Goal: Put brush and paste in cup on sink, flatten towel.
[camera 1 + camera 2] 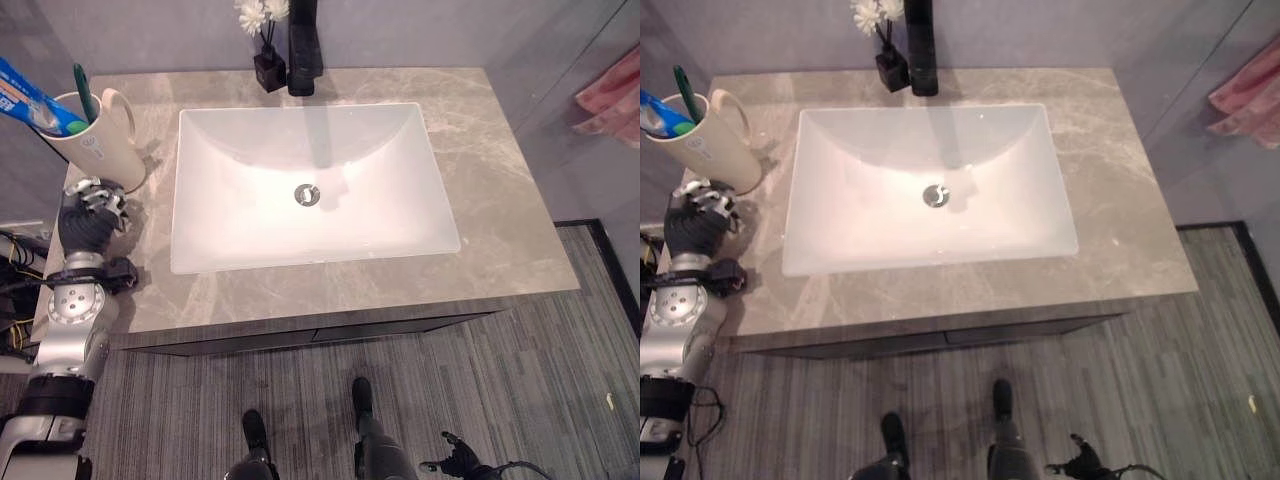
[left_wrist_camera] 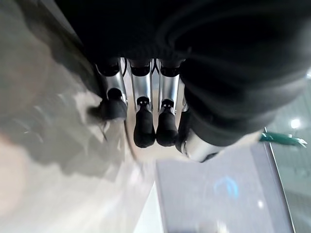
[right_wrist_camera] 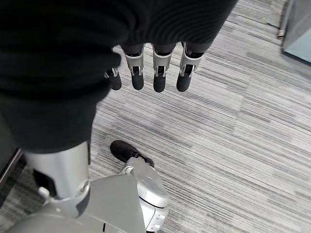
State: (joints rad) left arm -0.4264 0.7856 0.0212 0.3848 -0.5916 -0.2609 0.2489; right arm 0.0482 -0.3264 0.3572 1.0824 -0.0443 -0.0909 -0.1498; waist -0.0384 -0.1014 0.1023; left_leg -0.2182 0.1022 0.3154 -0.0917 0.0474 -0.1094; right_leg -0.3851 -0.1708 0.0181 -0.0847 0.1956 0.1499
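A cream cup [image 1: 105, 140] with a handle stands at the counter's far left corner. A green toothbrush [image 1: 82, 88] and a blue toothpaste tube [image 1: 30, 100] stick out of it. My left hand [image 1: 95, 205] is moving over the counter just in front of the cup. Its fingers [image 2: 146, 121] are curled shut and hold nothing. My right hand [image 1: 455, 462] hangs low over the carpet, fingers [image 3: 155, 73] straight and empty. A pink towel [image 1: 610, 95] hangs bunched at the far right, off the counter.
A white rectangular sink [image 1: 200, 250] is set in the grey marble counter [image 1: 500, 200]. A black faucet [image 1: 303, 45] and a small dark vase of white flowers [image 1: 268, 65] stand behind it. Striped grey carpet [image 3: 233, 145] lies in front.
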